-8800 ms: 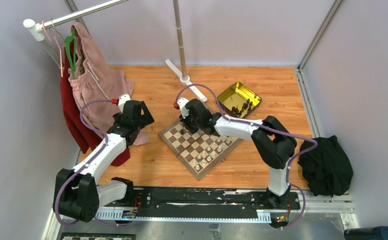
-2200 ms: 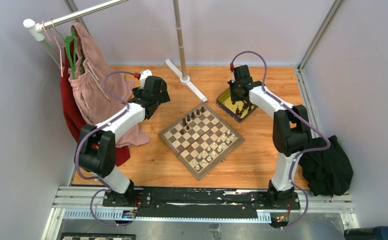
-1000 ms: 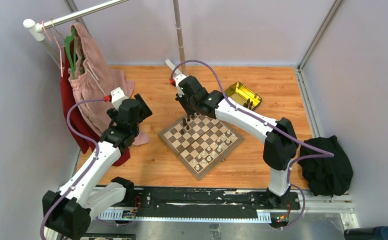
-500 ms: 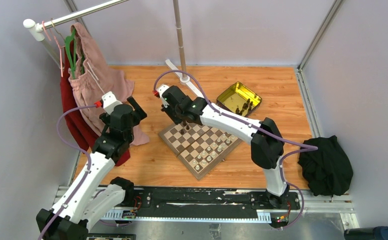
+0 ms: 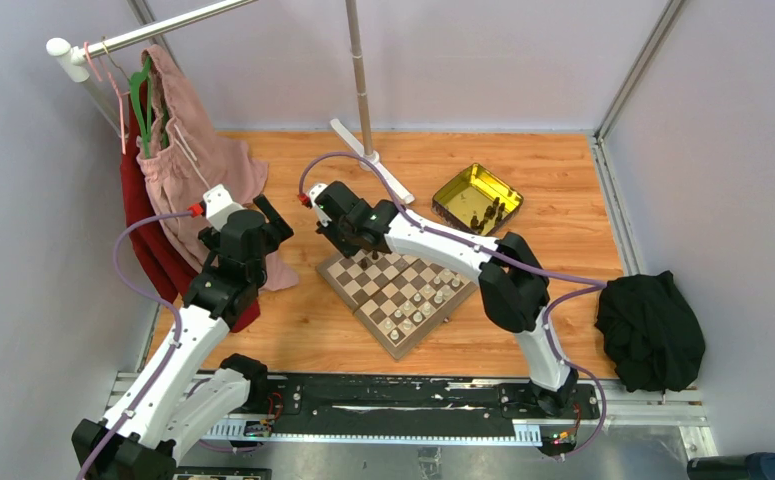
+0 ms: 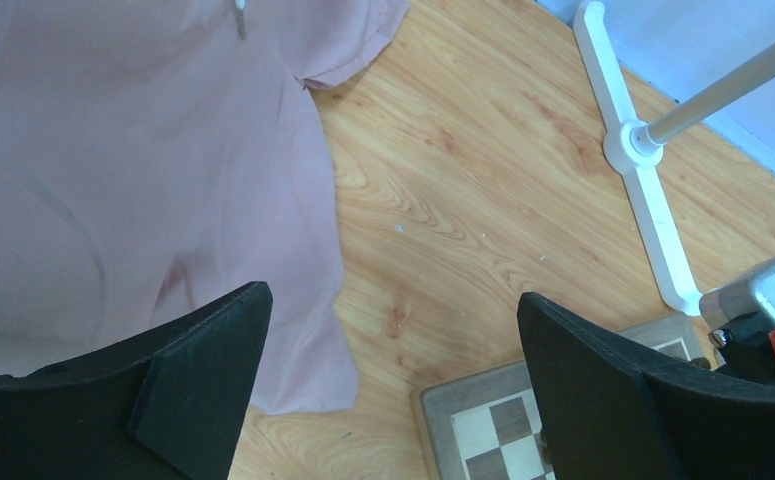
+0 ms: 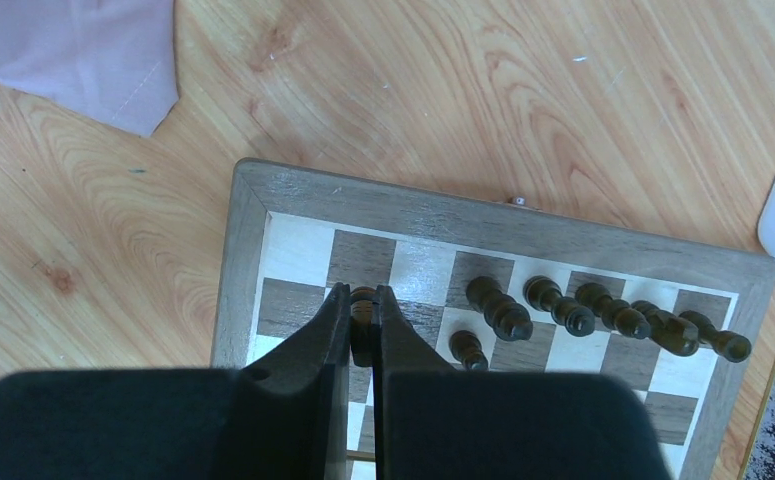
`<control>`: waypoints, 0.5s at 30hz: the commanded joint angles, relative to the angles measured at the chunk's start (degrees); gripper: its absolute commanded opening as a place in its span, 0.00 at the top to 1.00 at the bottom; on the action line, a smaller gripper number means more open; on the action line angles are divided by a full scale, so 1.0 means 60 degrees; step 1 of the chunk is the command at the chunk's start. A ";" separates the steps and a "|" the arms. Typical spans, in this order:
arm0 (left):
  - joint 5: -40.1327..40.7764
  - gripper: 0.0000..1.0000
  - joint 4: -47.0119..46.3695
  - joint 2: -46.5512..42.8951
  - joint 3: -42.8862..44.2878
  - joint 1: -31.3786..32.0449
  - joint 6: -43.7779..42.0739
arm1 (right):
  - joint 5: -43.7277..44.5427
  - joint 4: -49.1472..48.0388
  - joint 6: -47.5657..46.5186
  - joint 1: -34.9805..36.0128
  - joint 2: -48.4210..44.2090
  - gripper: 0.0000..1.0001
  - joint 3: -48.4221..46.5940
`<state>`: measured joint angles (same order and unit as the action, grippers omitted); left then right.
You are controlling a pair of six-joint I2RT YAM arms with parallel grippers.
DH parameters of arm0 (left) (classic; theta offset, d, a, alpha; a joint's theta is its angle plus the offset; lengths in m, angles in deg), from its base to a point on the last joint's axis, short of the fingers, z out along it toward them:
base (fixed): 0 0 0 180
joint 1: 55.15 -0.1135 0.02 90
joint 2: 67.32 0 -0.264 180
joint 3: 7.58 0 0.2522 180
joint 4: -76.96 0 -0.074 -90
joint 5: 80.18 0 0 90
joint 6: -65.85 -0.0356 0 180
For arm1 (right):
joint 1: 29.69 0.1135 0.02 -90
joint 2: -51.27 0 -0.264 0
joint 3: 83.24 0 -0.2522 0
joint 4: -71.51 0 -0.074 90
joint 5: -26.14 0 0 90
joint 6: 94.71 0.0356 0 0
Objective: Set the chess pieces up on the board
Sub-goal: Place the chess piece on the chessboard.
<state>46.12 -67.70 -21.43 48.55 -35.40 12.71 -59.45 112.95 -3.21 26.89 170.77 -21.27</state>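
The board (image 5: 399, 288) lies turned like a diamond on the wooden floor, with pale chess pieces (image 5: 425, 300) on its near side. Several dark chess pieces (image 7: 563, 308) stand in a row along its far edge. My right gripper (image 7: 363, 296) hangs over the board's far-left corner (image 7: 263, 240), shut on a dark chess piece (image 7: 362, 310) held upright between the fingertips. From above, that gripper (image 5: 363, 254) sits over the corner squares. My left gripper (image 6: 393, 300) is open and empty above the pink cloth left of the board (image 6: 483, 420).
A yellow-gold tin (image 5: 477, 198) with more dark pieces sits right of the board's far side. Pink and red garments (image 5: 188, 170) hang from a rail at the left, and the pink cloth (image 6: 133, 180) lies under my left gripper. A white stand base (image 5: 371, 160) and a black cloth (image 5: 651, 330) are nearby.
My right arm has carried the dark piece from the tin leftwards across the board to its far-left corner. My left arm pulled back towards the hanging clothes and stays there.
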 commanded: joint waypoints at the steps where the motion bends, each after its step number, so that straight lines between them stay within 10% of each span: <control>1: 0.0202 0.00 -0.0045 0.0016 -0.0204 0.0063 0.0197 | -0.0204 0.0217 -0.0120 0.0134 0.0283 1.00 -0.0359; 15: 0.0179 0.00 -0.0023 0.0079 -0.0236 0.0063 0.0048 | -0.0324 0.0205 -0.0202 0.0124 0.0779 1.00 -0.0654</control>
<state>46.10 -67.70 -21.04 47.53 -35.40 12.89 -60.92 113.10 -3.30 26.91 174.34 -23.39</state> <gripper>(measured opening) 0.998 0.096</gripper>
